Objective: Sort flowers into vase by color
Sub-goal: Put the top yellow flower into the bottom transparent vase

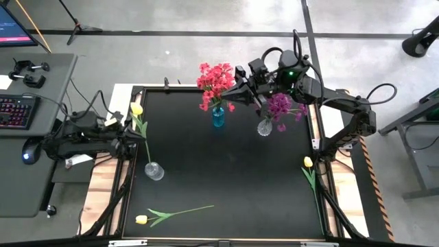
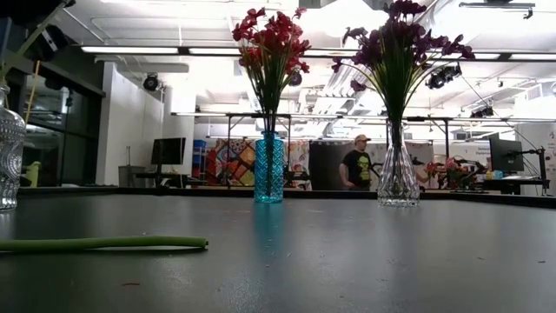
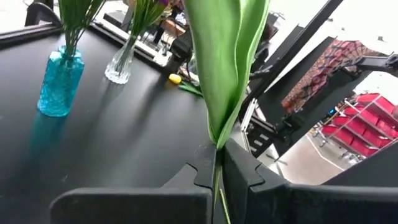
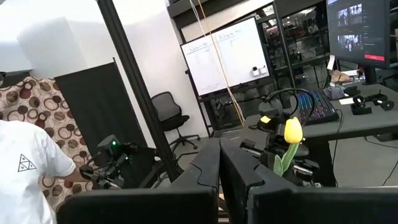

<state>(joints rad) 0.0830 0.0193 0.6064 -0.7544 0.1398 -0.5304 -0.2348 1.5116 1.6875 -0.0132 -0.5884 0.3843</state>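
My left gripper [image 1: 129, 137] stands at the table's left edge, shut on a yellow flower [image 1: 136, 108] whose thin stem runs down to a clear glass vase [image 1: 154, 170]. My right gripper [image 1: 236, 89] hangs shut and empty high above the far side, beside the red flowers [image 1: 216, 79] in a blue vase [image 2: 268, 169]. Purple flowers [image 1: 280, 104] stand in another clear vase [image 2: 398, 178]. A second yellow flower [image 1: 171, 214] lies flat near the front edge. A third [image 1: 309, 162] lies along the right edge. My left gripper pinches the yellow flower's stem [image 3: 217, 167] between its two fingers, just below the base of a long green leaf [image 3: 227, 62]. The fingers come about level from the table's left and lie across the stem. The flower stands tilted, its lower end reaching into the clear vase.
A desk with a keyboard [image 1: 15, 111] and a mouse stands left of the table. A person [image 2: 356, 165] stands in the room behind the far edge. The middle of the black tabletop [image 1: 233, 178] is bare between the vases and the lying flowers.
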